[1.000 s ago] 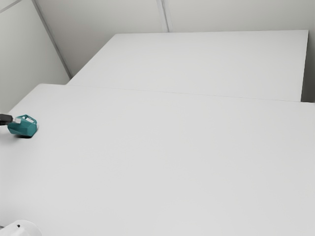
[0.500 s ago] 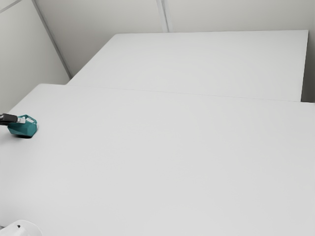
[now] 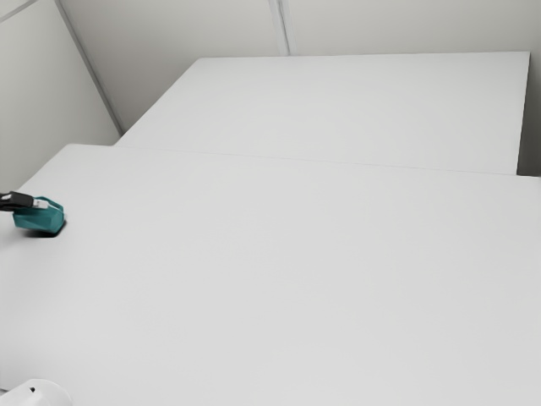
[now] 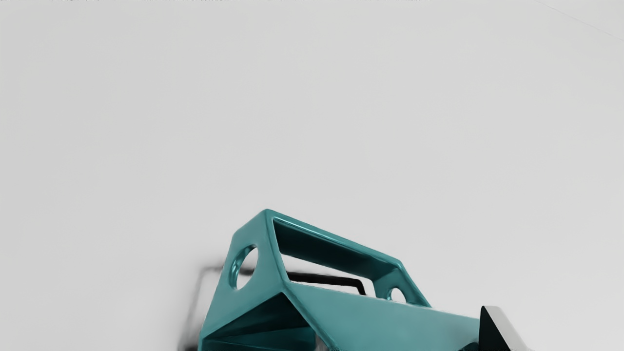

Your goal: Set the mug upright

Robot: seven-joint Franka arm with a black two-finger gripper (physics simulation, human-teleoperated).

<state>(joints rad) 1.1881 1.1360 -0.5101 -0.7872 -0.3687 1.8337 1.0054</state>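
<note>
At the exterior view's left edge, the black gripper (image 3: 40, 204) reaches in low, against the upper part of the teal mug (image 3: 39, 222). That mug is tipped on its side, with its angular handle upward; its underside is dark with shadow. In the wrist view the gripper (image 4: 402, 341) is right at the mug (image 4: 385, 317), overlapping its body. The handle has round holes in its ends, and part of the dark hollow inside the mug shows below it. Contact on both sides of the mug is hidden.
The mug is near the left end of the white table (image 3: 279, 279). Another white surface (image 3: 338, 110) adjoins the table's far edge, with pale walls behind. A white rounded object (image 3: 38, 395) stands at the exterior view's lower left corner.
My gripper has advanced a little toward the exterior view's right, farther over the mug. The mug has shifted very slightly, and the dark shadow along its lower right side looks larger.
</note>
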